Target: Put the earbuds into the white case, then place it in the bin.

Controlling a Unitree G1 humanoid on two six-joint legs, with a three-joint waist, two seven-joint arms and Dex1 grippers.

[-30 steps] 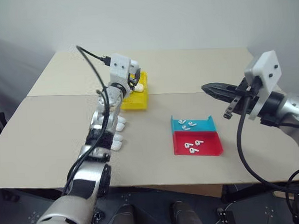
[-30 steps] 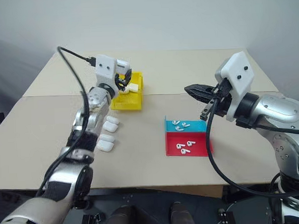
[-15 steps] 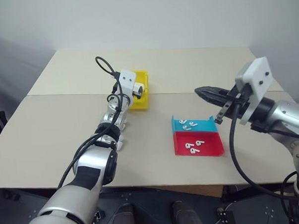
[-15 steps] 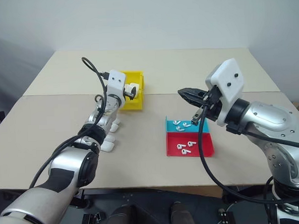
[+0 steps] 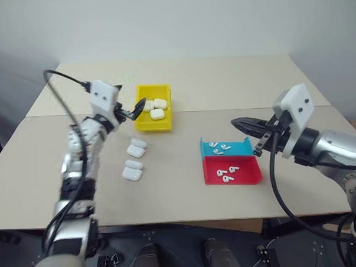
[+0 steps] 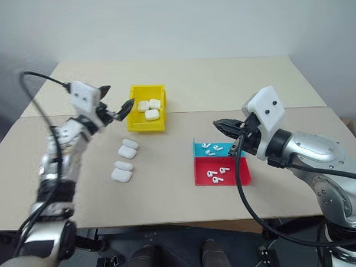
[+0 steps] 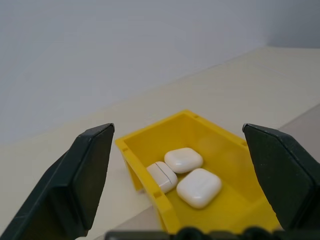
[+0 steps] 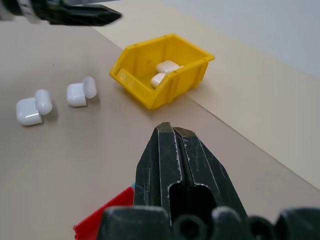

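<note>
The yellow bin (image 5: 141, 122) stands left of centre on the table with three closed white cases (image 5: 157, 114) inside. My left gripper (image 5: 128, 98) hovers open and empty just left of the bin, and its wrist view looks between the fingers (image 7: 85, 175) into the bin (image 7: 150, 190) at the cases (image 7: 199, 187). Small white earbuds (image 5: 223, 147) lie in the teal tray and more earbuds (image 5: 229, 174) in the red tray. My right gripper (image 5: 234, 122) is shut and empty above the teal tray's far edge.
Two open white cases (image 5: 135, 148) (image 5: 132, 170) lie on the table in front of the bin. The teal tray (image 5: 248, 147) sits just behind the red tray (image 5: 251, 174) right of centre. A seam crosses the tabletop beneath the bin.
My left gripper opened and let the white case drop into the bin, then drew back to the left. The right gripper sank slightly, still shut.
</note>
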